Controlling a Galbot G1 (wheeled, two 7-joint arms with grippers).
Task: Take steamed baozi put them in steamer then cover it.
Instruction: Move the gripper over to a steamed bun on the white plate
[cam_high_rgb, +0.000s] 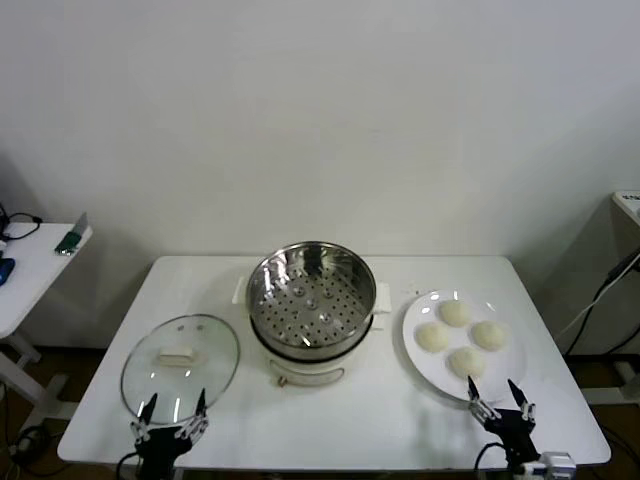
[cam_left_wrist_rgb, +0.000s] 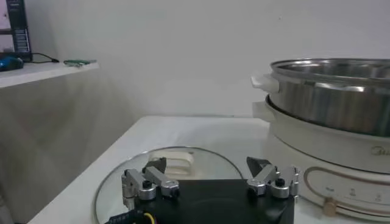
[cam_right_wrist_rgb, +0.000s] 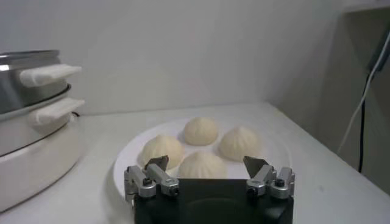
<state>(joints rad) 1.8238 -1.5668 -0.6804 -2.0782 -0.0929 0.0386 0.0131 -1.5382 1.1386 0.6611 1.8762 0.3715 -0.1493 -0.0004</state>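
Several cream-white baozi (cam_high_rgb: 460, 338) lie on a flat white plate (cam_high_rgb: 415, 345) at the right of the table; they also show in the right wrist view (cam_right_wrist_rgb: 201, 131). The steel steamer (cam_high_rgb: 311, 300) stands uncovered at the table's middle, its perforated tray bare. The glass cover (cam_high_rgb: 181, 362) with its cream handle lies flat on the table at the left and shows in the left wrist view (cam_left_wrist_rgb: 170, 163). My left gripper (cam_high_rgb: 172, 410) is open at the cover's near edge. My right gripper (cam_high_rgb: 498, 392) is open just in front of the plate, facing the nearest baozi (cam_right_wrist_rgb: 205, 165).
The white table (cam_high_rgb: 330, 420) ends just behind both grippers at its front edge. A second white table (cam_high_rgb: 30, 260) with small items stands off to the far left. A cable (cam_high_rgb: 600, 295) hangs at the right.
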